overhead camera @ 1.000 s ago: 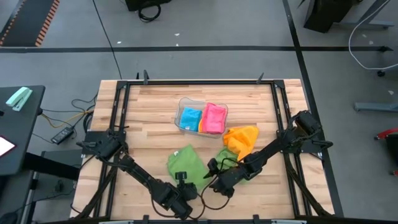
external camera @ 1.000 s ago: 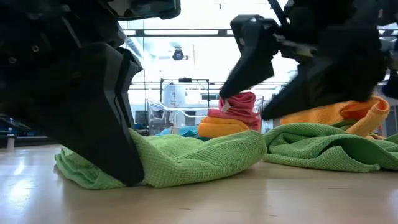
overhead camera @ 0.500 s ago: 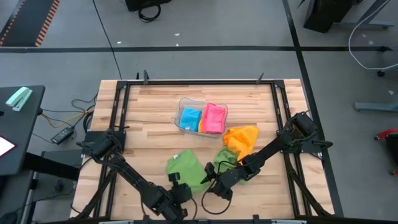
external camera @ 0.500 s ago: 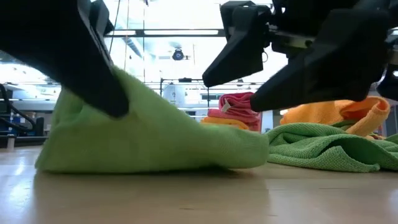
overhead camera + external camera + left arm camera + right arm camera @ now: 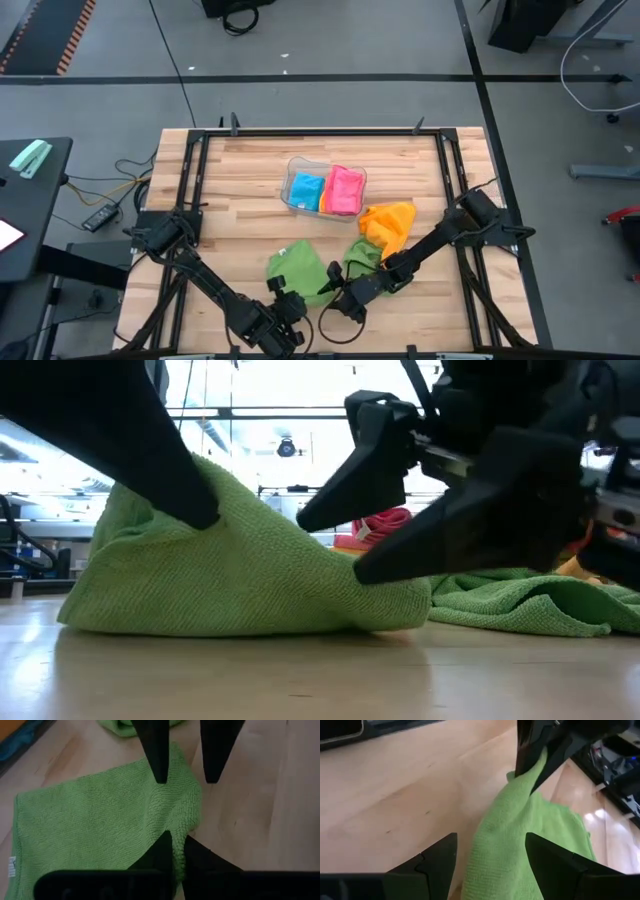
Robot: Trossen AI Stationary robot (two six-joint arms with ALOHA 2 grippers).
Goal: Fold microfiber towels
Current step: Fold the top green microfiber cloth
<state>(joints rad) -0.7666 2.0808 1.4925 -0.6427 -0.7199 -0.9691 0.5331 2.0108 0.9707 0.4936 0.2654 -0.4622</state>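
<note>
**A:** Wooden table (image 5: 240,190) fills the high view, grey floor around it. Where is the left gripper?

**B:** The left gripper (image 5: 176,851) is at the table's near edge, its two dark fingers pinched together on a corner of the light green towel (image 5: 293,268). The left wrist view shows a narrow ridge of cloth clamped between them. In the low view that corner is pulled up off the wood into a peak, while the cloth's other edges lie on the table.

**A:** And the right one?

**B:** The right gripper (image 5: 490,852) hangs just beside it with its fingers part open and not yet closed on the cloth. It is over the same towel's edge, above the cloth as far as the low view shows. The right wrist view looks between its own fingers at the raised green corner and the other gripper pinching it.

**A:** What lies farther out?

**B:** Just to the right of the lifted cloth is a second green towel (image 5: 363,252), crumpled and partly under the right arm. Beyond that, an orange towel (image 5: 390,222) sits bunched up, touching the green one. Further back, near the table's middle, stands a clear plastic tray (image 5: 294,165) holding a blue towel (image 5: 306,190) and a pink towel (image 5: 345,189) side by side, with a little orange showing between them.
</note>
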